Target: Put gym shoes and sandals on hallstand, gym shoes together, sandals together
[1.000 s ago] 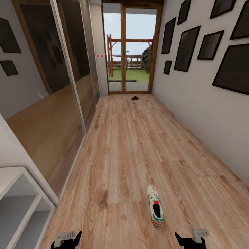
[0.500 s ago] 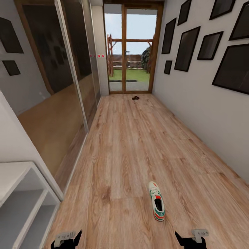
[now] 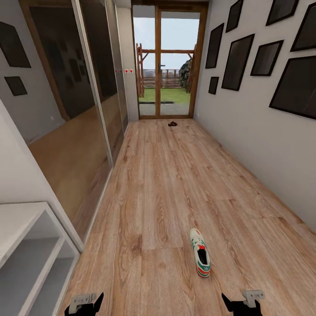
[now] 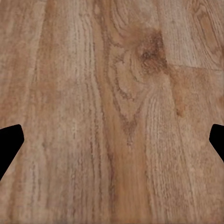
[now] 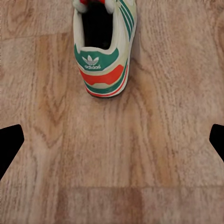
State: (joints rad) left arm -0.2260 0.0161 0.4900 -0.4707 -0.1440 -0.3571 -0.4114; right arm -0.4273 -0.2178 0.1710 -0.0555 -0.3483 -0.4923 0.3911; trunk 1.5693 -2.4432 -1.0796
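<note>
While both grippers hang low over the corridor floor (image 3: 166, 184), the hallstand (image 3: 30, 245) stands just outboard of the left gripper (image 3: 84, 303), its two open shelves bare as far as they show. One gym shoe (image 3: 200, 258) lies on the planks a little ahead of the right gripper (image 3: 240, 303) and slightly inboard of it, heel (image 5: 102, 70) toward that gripper, toe pointing down the corridor. Each gripper's fingers are spread wide apart with nothing between them. Far ahead, near the glass door (image 3: 169, 66), a small dark brown thing (image 3: 172, 124) rests on the floor, too small to identify. Dark picture frames (image 3: 267, 57) line the wall beyond the right gripper; mirrored sliding panels (image 3: 87, 87) run beyond the left one. Bare planks lie between gripper and shoe.
</note>
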